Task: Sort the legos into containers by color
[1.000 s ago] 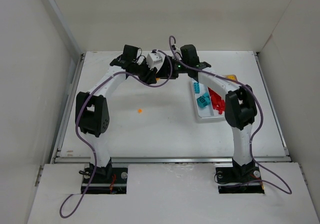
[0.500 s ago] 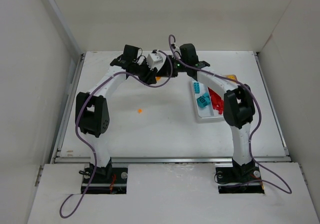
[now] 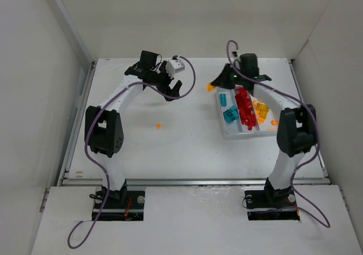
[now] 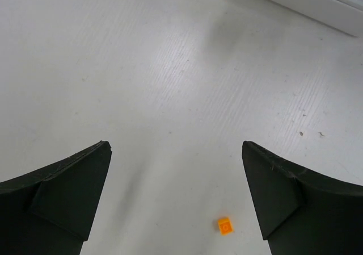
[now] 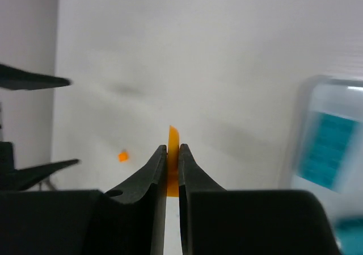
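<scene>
My right gripper (image 3: pixel 216 86) hangs just left of the white tray's (image 3: pixel 238 134) far corner, shut on a thin orange lego (image 3: pixel 210 88). In the right wrist view that orange piece (image 5: pixel 173 137) stands edge-on between the closed fingertips of the right gripper (image 5: pixel 173 149). The tray holds teal legos (image 3: pixel 228 114) in its left compartment, red legos (image 3: pixel 244 109) in the middle and orange legos (image 3: pixel 261 108) on the right. My left gripper (image 3: pixel 173 88) is wide open and empty at the far middle of the table. One tiny orange brick (image 4: pixel 224 226) lies on the table below the left gripper (image 4: pixel 174 147).
The same loose orange brick (image 3: pixel 159 126) sits left of the table's centre, also seen small in the right wrist view (image 5: pixel 122 156). The tray's edge (image 4: pixel 317 4) shows at the top right of the left wrist view. White walls enclose the table.
Both grippers met at the orange piece at the far middle. The left gripper has opened, and the right gripper has shut on the piece and swung right with it to the tray.
</scene>
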Tool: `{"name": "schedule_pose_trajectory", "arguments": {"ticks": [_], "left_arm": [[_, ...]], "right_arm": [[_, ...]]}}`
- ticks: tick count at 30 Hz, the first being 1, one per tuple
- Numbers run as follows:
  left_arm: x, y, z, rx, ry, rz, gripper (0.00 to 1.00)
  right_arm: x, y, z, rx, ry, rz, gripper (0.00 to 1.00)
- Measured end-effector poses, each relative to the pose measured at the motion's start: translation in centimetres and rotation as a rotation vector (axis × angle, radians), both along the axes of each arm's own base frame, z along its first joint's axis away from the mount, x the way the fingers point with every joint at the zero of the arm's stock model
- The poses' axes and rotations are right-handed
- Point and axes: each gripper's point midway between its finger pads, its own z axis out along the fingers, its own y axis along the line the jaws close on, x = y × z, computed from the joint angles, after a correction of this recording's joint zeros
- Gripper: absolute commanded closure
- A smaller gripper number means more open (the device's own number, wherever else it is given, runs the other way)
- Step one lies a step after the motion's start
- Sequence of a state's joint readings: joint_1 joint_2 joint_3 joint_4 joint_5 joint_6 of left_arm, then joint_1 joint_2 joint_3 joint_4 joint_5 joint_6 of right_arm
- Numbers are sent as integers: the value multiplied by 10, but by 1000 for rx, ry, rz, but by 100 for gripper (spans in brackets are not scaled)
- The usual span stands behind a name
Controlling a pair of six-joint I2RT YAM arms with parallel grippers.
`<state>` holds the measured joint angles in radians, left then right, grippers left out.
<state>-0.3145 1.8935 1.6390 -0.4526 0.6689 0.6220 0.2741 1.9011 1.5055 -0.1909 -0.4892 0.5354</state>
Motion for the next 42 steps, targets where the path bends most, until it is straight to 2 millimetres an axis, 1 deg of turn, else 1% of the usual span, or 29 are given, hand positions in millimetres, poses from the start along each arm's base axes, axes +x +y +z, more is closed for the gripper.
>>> {"name": "schedule_pose_trajectory", "arguments": {"ticks": [2, 3, 6, 7, 8, 10, 13, 14, 16, 17, 18, 19, 22, 23, 24, 25, 27, 30, 31, 33, 34, 36, 37, 38, 40, 41, 42], "left_arm": [[3, 8, 3, 11, -2, 40, 0], [6, 15, 6, 19, -6, 70, 0], [14, 40, 12, 53, -15, 186, 0], [14, 50, 12, 65, -13, 230, 0], [13, 61, 12, 75, -6, 276, 0], [10, 81, 8, 92, 8, 365, 0], [2, 108, -4, 123, 33, 479, 0], [-3, 117, -10, 137, 43, 517, 0], [-12, 129, -23, 166, 62, 565, 0], [-18, 134, -32, 185, 73, 591, 0], [-21, 136, -34, 191, 78, 598, 0], [-24, 139, -40, 203, 84, 613, 0], [-33, 146, -49, 224, 86, 646, 0], [-34, 148, -51, 228, 85, 655, 0], [-36, 149, -52, 227, 80, 664, 0], [-39, 151, -54, 227, 79, 675, 0], [-42, 153, -55, 225, 72, 693, 0], [-47, 156, -56, 217, 59, 715, 0], [-48, 157, -56, 215, 56, 720, 0], [-48, 161, -55, 212, 45, 734, 0], [-47, 163, -54, 212, 41, 742, 0], [-44, 167, -52, 210, 27, 761, 0], [-43, 170, -51, 208, 22, 773, 0], [-41, 172, -49, 205, 17, 783, 0], [-39, 178, -47, 197, 11, 809, 0], [-37, 180, -46, 191, 8, 827, 0], [-36, 184, -45, 186, 5, 855, 0]], "right_arm": [[5, -54, 5, -52, -23, -119, 100], [7, -85, 7, -92, -32, -190, 100], [7, -172, 18, -253, -68, -400, 100], [4, -194, 22, -313, -77, -460, 100], [1, -212, 25, -373, -83, -505, 100], [-8, -236, 26, -486, -81, -571, 100], [-18, -260, 16, -636, -50, -619, 100], [-21, -266, 9, -680, -28, -627, 100], [-24, -276, -8, -748, 20, -629, 99], [-27, -280, -14, -777, 41, -629, 93], [-28, -283, -30, -808, 82, -617, 89], [-30, -286, -43, -836, 118, -607, 86], [-36, -291, -76, -893, 208, -572, 73], [-38, -291, -83, -903, 229, -560, 66], [-41, -291, -88, -912, 248, -549, 53], [-42, -291, -91, -918, 259, -542, 46], [-43, -292, -90, -926, 266, -538, 34], [-38, -292, -81, -926, 249, -538, 28], [-36, -291, -77, -924, 238, -539, 24], [-32, -287, -70, -925, 215, -531, 24], [-31, -283, -66, -930, 199, -522, 23], [-29, -265, -55, -945, 155, -489, 21], [-27, -252, -47, -949, 122, -463, 21], [-25, -233, -39, -946, 84, -430, 20], [-21, -188, -22, -930, -6, -343, 18], [-22, -159, -14, -913, -56, -289, 11], [-23, -128, -8, -893, -105, -227, 8]]}}
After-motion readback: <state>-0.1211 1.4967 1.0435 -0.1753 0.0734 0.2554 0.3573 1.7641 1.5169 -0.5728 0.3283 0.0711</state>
